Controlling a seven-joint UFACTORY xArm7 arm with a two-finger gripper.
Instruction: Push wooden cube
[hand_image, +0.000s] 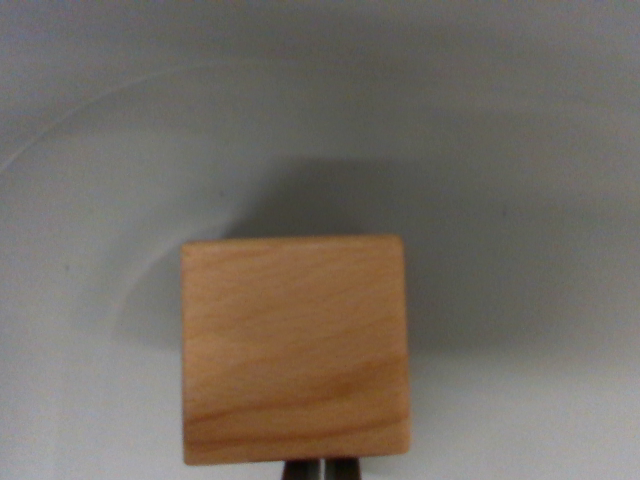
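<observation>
The light-brown wooden cube (295, 348) sits on the pale grey bench (520, 150), directly beyond your pincer (322, 469), whose dark tips look pressed together just at its near face. You would push straight ahead, away from you.

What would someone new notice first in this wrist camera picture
The wooden cube fills the lower middle of the wrist view, its grained top face square to the camera on a plain pale grey surface. A soft shadow spreads behind it, toward the top of the view. Dark end effector tips peek out at the bottom edge, right against the cube's near side.
</observation>
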